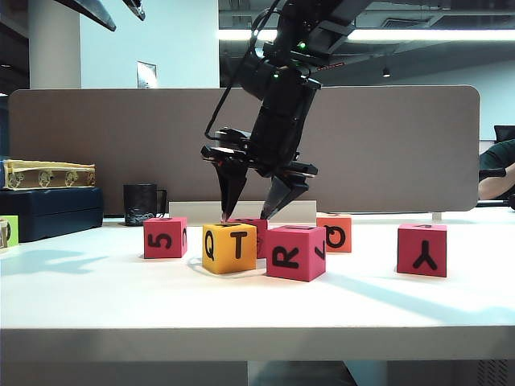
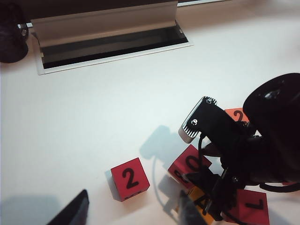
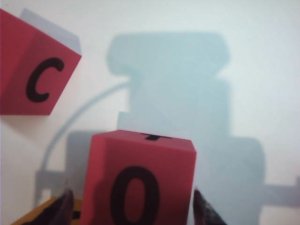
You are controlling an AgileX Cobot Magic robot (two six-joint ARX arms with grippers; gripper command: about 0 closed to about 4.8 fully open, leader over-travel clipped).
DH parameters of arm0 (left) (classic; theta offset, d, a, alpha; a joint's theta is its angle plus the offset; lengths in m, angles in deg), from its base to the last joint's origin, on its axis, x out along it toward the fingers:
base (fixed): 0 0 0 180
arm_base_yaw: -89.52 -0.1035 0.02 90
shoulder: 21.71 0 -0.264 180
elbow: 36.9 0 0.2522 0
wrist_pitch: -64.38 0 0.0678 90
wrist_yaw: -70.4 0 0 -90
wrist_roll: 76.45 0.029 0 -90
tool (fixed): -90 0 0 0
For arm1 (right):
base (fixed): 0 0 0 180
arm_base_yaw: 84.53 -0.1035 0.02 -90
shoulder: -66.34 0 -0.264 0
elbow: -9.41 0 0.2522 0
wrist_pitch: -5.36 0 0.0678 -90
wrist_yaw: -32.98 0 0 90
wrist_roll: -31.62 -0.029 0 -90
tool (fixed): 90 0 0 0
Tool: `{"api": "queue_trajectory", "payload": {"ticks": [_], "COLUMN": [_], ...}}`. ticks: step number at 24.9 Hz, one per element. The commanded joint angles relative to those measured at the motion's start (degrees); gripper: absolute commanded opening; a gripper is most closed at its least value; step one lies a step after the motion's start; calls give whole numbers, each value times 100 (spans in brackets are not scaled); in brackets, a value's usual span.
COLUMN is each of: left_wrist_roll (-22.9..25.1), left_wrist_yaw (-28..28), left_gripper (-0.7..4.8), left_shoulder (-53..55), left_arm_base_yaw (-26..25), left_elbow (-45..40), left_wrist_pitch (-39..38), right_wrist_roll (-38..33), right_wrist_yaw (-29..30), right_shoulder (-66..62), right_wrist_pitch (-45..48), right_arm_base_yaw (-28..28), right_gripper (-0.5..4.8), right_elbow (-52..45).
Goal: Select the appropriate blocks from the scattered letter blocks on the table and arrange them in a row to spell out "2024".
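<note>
Centrally above the white tabletop (image 1: 96,297), right gripper (image 1: 251,215) pointing down, jaws spread either side of a pinkish-red block marked "0" (image 3: 140,180), not yet pressed against it. Just in front of that block: yellow Q/T cube (image 1: 229,247) and red R cube (image 1: 296,252). Left of it, "5" block (image 1: 165,237); right, orange block (image 1: 335,232), then "Y" block (image 1: 422,249). Left gripper (image 2: 126,211) high above the table, jaws parted, holding nothing.
</note>
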Motion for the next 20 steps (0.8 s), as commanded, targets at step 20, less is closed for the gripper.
{"api": "queue_trajectory", "payload": {"ticks": [20], "left_wrist_roll": [28], "left_wrist_yaw": [26], "left_gripper": [237], "left_shoulder": [-28], "left_arm_base_yaw": [0], "left_elbow": [22], "left_wrist_pitch": [59], "right_wrist_roll": [-570], "right_wrist_yaw": [149], "right_shoulder": [-109], "right_wrist_pitch": [1014], "right_arm_base_yaw": [-214], "right_gripper": [198], "right_elbow": [24]}}
